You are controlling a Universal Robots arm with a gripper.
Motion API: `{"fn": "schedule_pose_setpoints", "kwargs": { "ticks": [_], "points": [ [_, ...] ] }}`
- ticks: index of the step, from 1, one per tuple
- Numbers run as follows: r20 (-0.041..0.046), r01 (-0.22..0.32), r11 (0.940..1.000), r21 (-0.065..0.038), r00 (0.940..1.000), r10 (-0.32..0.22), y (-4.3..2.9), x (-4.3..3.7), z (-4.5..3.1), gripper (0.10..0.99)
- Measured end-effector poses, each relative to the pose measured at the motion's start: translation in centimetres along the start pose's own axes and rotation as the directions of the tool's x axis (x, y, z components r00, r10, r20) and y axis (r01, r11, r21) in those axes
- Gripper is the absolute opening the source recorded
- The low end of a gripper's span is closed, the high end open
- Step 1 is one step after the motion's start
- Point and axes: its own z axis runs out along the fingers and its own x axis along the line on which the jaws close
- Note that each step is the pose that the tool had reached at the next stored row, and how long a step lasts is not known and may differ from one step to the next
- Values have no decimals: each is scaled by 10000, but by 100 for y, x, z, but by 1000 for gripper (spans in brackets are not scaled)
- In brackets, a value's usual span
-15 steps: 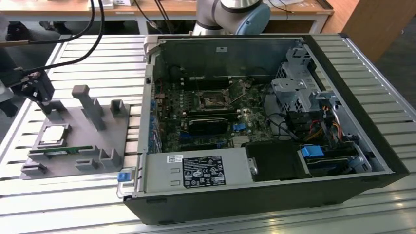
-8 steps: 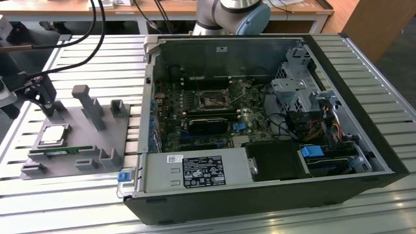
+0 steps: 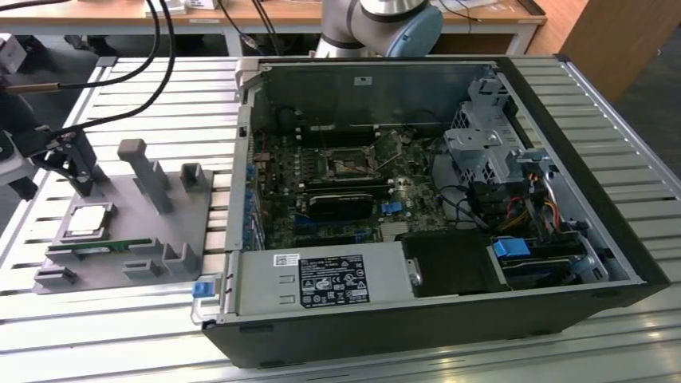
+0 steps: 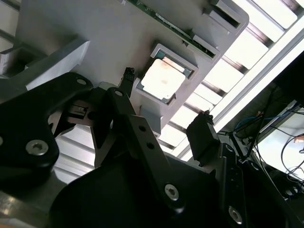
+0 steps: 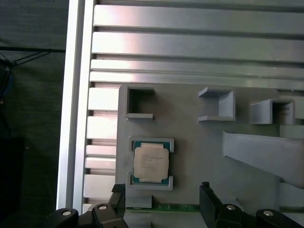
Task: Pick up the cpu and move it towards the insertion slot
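Lying untouched, the cpu (image 5: 151,163) sits just beside the spread-fingered tool (image 5: 162,187).

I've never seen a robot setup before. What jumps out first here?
A big open computer case lies on the slatted table, its green board and square socket bare. At the exterior view's left, a shiny silver chip sits in a grey tray, with the robot's jaws open near it.

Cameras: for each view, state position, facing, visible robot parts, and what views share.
Exterior view: off-arm, above, facing the open computer case; arm and gripper show.
First wrist view: on the wrist, straight down on the cpu; fingertips show.
Second wrist view: on the wrist, slanted across the cpu; fingers show.
All three share the cpu.
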Motion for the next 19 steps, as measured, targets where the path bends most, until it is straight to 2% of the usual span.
{"fn": "schedule_pose_setpoints", "kwargs": {
  "ticks": [8,10,12,19],
  "points": [
    [-4,87,10000,-15,10000,-87,-12,4,98,718],
    [-7,120,9999,-15,9999,-120,-16,9,149,718],
    [-7,123,9999,-15,9999,-123,-22,20,266,718],
    [-7,123,9999,-15,9999,-123,-27,19,366,718]
  ]
}}
